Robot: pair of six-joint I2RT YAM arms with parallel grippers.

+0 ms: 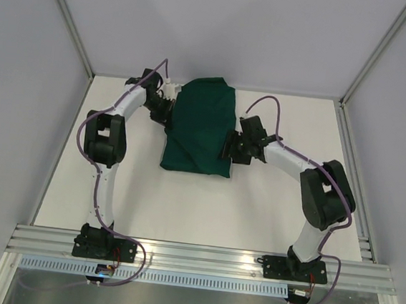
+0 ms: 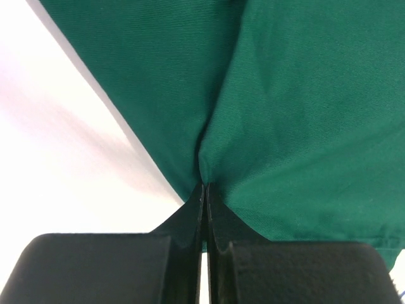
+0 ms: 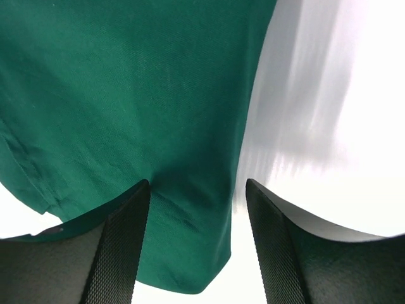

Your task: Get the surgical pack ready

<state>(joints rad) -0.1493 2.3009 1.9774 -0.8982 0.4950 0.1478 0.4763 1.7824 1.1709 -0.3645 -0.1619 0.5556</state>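
The dark green cloth (image 1: 199,130) lies folded, rectangular, slightly rumpled.

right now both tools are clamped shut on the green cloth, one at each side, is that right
Not quite. Only the left tool is clamped shut on the green cloth; the right tool stands open at the cloth's other side, as the right wrist view shows.

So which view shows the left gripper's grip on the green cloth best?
Left wrist: the left gripper is shut on a pinched fold of the green cloth, creases meeting at its tips. Top external only shows that gripper against the cloth's left edge. Right wrist shows cloth, not that grip.
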